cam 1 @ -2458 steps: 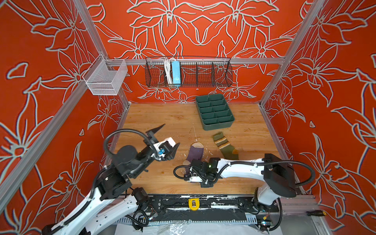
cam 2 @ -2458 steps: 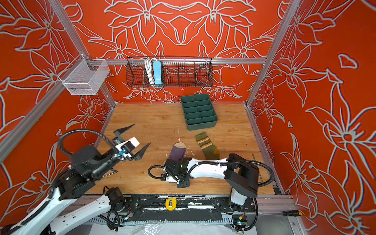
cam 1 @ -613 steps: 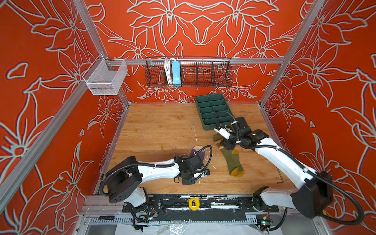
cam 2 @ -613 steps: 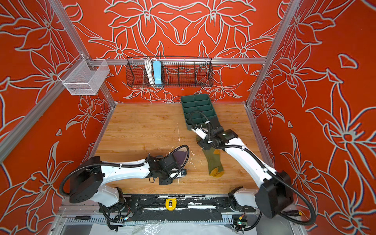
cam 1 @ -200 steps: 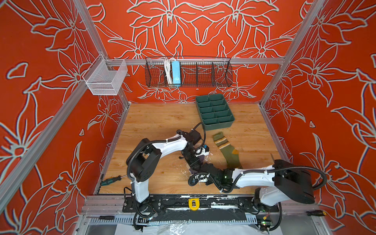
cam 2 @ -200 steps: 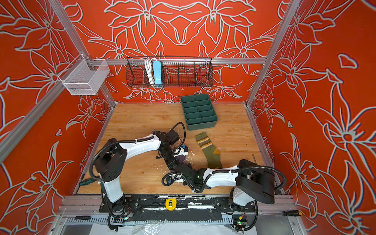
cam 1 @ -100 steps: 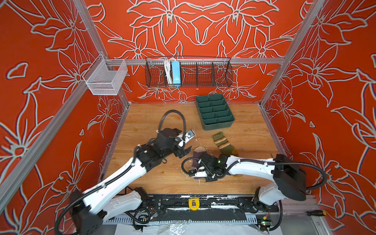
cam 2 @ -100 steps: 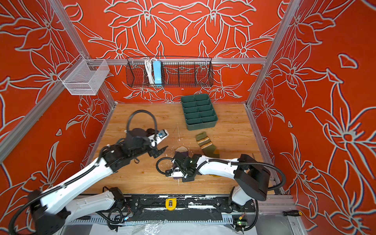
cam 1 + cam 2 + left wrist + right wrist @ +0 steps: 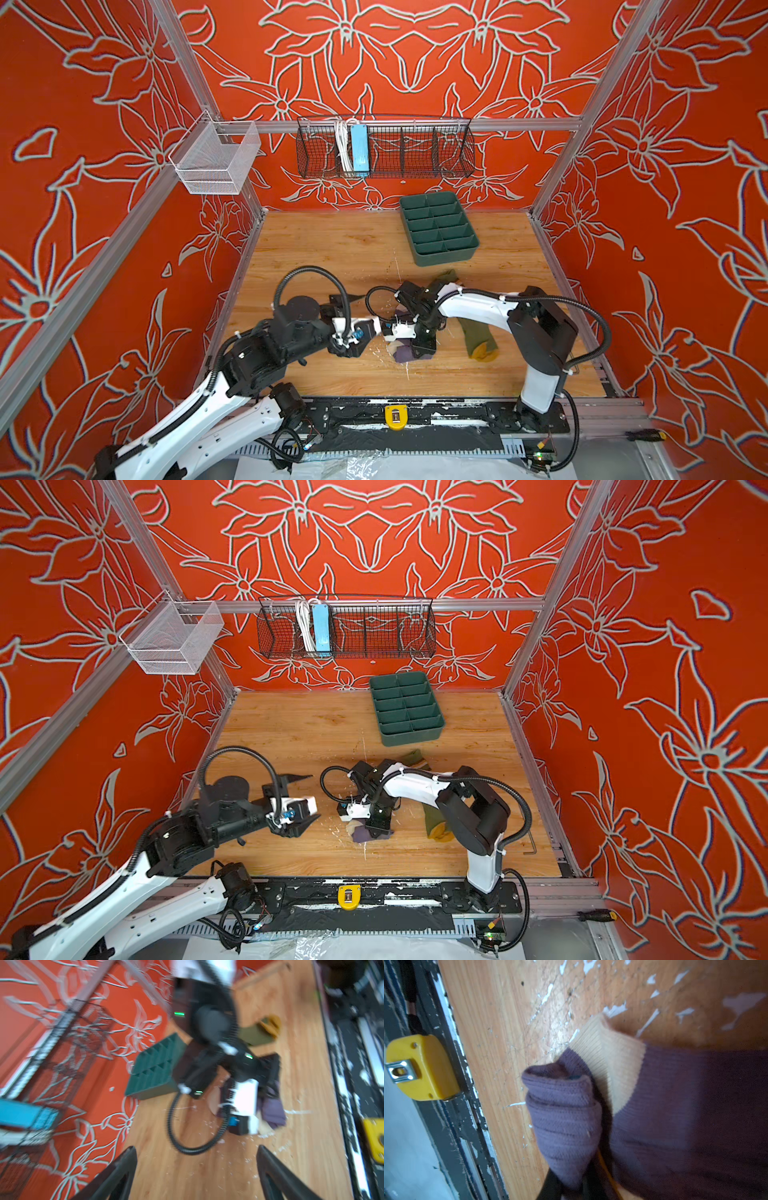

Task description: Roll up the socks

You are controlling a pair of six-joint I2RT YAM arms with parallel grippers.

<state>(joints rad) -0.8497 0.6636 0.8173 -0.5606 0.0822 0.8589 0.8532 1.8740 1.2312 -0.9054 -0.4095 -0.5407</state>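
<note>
The purple sock [image 9: 401,354] [image 9: 360,834] lies bunched on the wooden table near the front middle. In the right wrist view a folded lump of purple sock [image 9: 564,1115] with a cream patch is pinched in my right gripper [image 9: 571,1186]. That right gripper [image 9: 420,348] [image 9: 380,824] points down and is shut on it. The olive green sock [image 9: 476,334] [image 9: 432,818] [image 9: 254,1035] lies flat just to the right, partly under the right arm. To the left of the purple sock, my left gripper [image 9: 369,321] [image 9: 314,796] [image 9: 195,1148] is open and holds nothing.
A dark green divided tray [image 9: 440,251] [image 9: 411,735] [image 9: 153,1064] sits at the back right of the table. A black wire basket [image 9: 386,149] and a white mesh basket [image 9: 216,160] hang on the walls. A yellow block [image 9: 395,415] [image 9: 421,1068] sits on the front rail.
My left gripper has come off the purple sock, opened wide and drawn back to the left. The right gripper stays shut on the purple sock, a little farther back than a second ago.
</note>
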